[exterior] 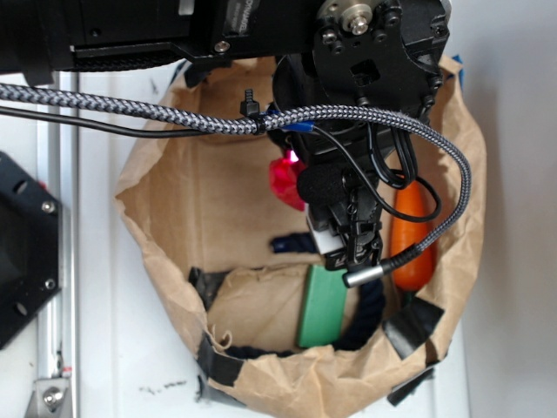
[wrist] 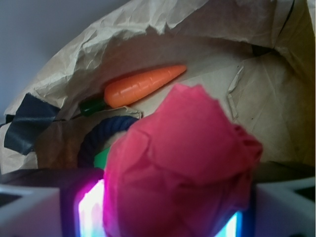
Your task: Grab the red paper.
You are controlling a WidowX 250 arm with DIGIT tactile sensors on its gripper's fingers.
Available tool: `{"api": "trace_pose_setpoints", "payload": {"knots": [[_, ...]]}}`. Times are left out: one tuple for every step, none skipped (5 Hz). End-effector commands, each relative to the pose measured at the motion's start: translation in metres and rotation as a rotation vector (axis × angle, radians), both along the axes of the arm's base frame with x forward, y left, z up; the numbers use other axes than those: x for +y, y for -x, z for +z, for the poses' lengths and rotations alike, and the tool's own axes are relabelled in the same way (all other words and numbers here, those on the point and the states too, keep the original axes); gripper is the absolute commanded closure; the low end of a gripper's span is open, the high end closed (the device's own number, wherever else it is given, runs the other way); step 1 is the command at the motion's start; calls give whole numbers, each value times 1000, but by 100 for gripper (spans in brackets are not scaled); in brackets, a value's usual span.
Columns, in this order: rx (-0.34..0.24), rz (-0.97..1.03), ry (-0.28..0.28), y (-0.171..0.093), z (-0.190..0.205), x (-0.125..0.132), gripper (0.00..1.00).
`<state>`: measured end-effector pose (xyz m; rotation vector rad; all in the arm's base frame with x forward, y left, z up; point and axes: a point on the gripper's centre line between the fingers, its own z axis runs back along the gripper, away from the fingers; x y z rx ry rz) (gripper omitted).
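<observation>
Inside the brown paper bag [exterior: 174, 209], left to right: red paper [wrist: 182, 168] wadded between the gripper [wrist: 163, 217] pads, clamped and filling the wrist view, green block on the floor, orange carrot toy [exterior: 411, 244] at the bag's right wall.

You will find no legible text. White lettering sits on the black robot arm housing [exterior: 248, 13] at the exterior view's top edge, cropped and unreadable.
</observation>
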<state>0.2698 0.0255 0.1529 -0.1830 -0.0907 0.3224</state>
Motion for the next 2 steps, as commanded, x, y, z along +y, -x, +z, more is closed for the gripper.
{"api": "trace_pose_setpoints", "payload": {"knots": [[-67,0,-14,1,19,13,100],[-117,-19,-120,1,23,14,100]]}}
